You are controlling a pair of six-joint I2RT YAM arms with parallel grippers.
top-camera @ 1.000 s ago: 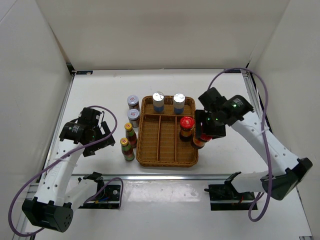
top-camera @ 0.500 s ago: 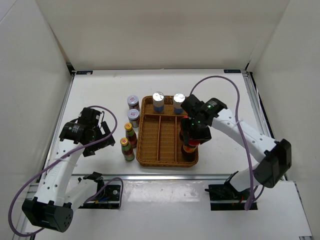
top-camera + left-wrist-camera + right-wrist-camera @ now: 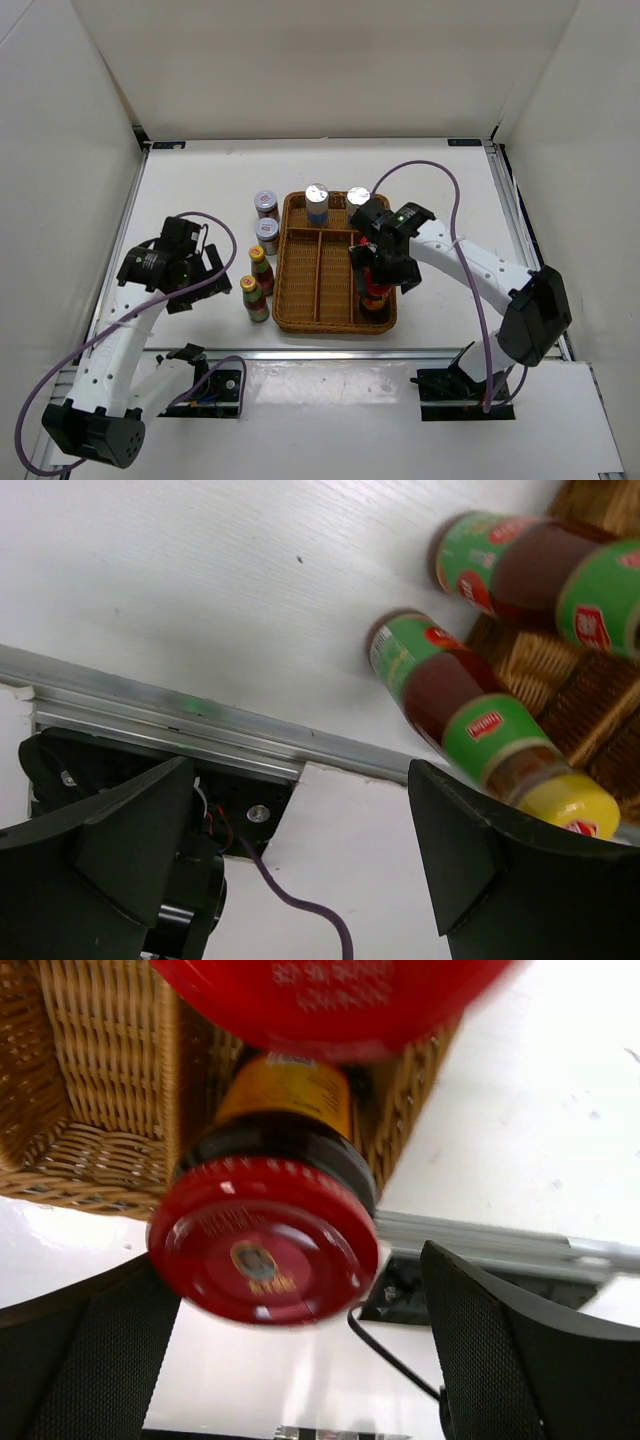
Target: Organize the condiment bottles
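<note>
We are reading the red-capped bottle point(image 3: 262, 1250) as rigid, slick glass, best pinched below its cap; right claw point(image 3: 300, 1275) and left claw point(image 3: 300, 810) are gaping wide.

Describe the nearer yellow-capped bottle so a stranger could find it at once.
Start at the brown wicker tray in the middle. Outside its left wall stand four small bottles in a row. The wanted yellow-capped bottle is the one nearest the arm bases, by the tray's front corner; its slim twin stands behind it, then two squat purple-lidded jars.
</note>
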